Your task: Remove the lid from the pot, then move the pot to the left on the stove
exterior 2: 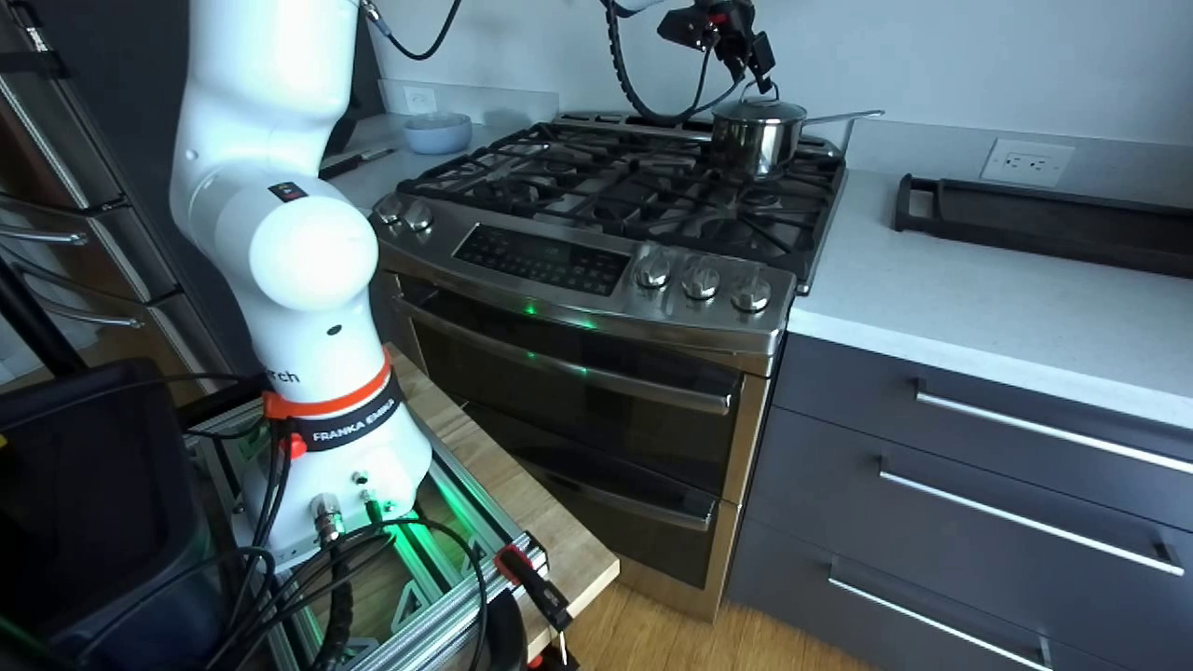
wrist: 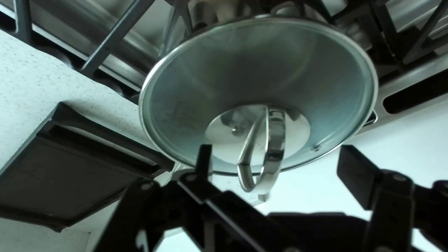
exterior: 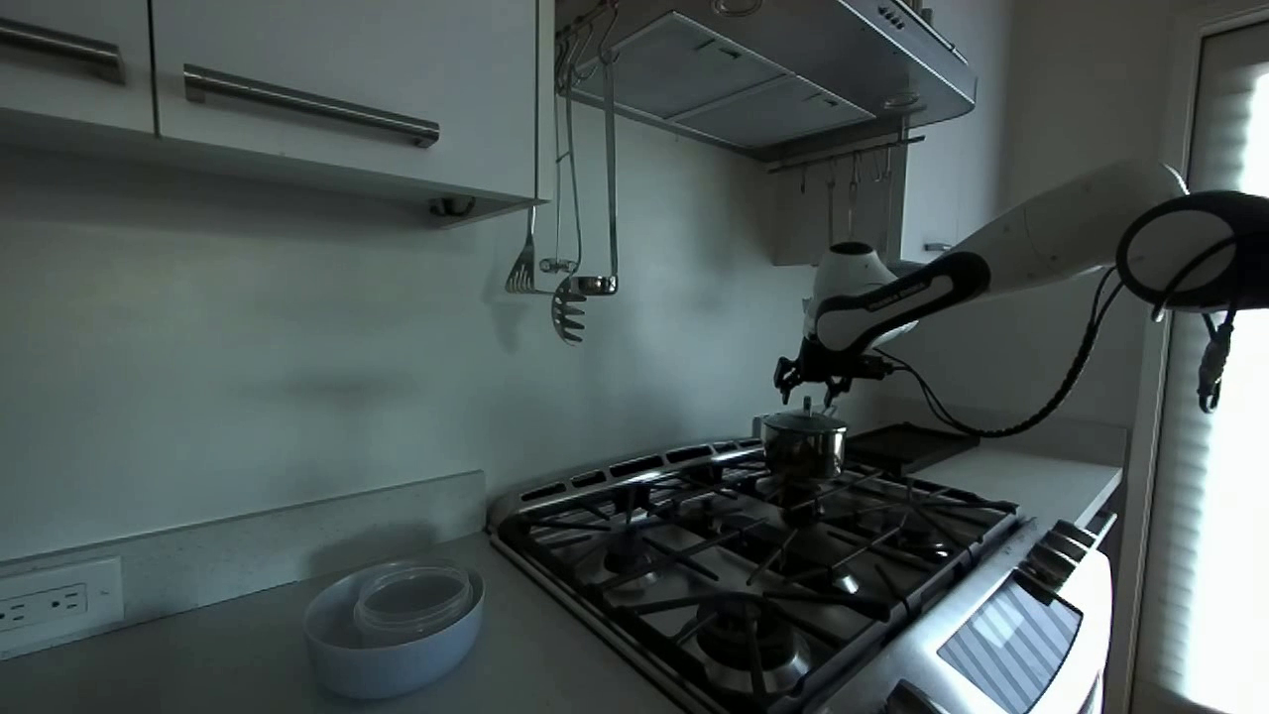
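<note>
Spread wide and empty, the gripper (wrist: 275, 162) hangs close to the loop handle (wrist: 274, 147) of the lid (wrist: 260, 66), which covers the pot (exterior 2: 753, 147) at the back of the stove (exterior 2: 596, 244). Lid removal seems the step in hand; the next move likely calls for settling around the handle, closing, then lifting straight up.

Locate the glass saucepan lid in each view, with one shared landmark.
In an exterior view: glass saucepan lid, right of centre.
In an exterior view: lid, near top, right of centre.
Wrist view: lid, upper middle.
Shared landmark: black tray, right of the lid in both exterior views, lower left in the wrist view.
</note>
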`<state>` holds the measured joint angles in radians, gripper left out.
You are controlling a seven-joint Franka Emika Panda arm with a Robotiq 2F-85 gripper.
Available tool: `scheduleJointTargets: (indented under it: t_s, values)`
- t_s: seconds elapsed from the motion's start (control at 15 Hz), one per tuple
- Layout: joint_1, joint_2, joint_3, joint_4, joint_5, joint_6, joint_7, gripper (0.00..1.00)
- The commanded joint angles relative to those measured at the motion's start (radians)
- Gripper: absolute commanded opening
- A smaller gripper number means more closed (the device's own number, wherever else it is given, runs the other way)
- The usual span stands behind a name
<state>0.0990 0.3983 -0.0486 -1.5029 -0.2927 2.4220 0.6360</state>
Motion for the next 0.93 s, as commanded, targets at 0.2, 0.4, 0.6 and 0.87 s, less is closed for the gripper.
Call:
scheduleJointTargets:
  t_s: [0.2,0.4,0.6,0.87]
  values:
    - [0.012,0.038,-0.035,0.056,0.027,-0.006,-0.013,0.35]
    - [0.007,0.040,-0.035,0.064,0.046,-0.014,-0.016,0.13]
    - [0.005,0.040,-0.035,0.065,0.065,-0.017,-0.016,0.00]
    - [0.007,0.030,-0.038,0.067,0.077,-0.025,-0.018,0.04]
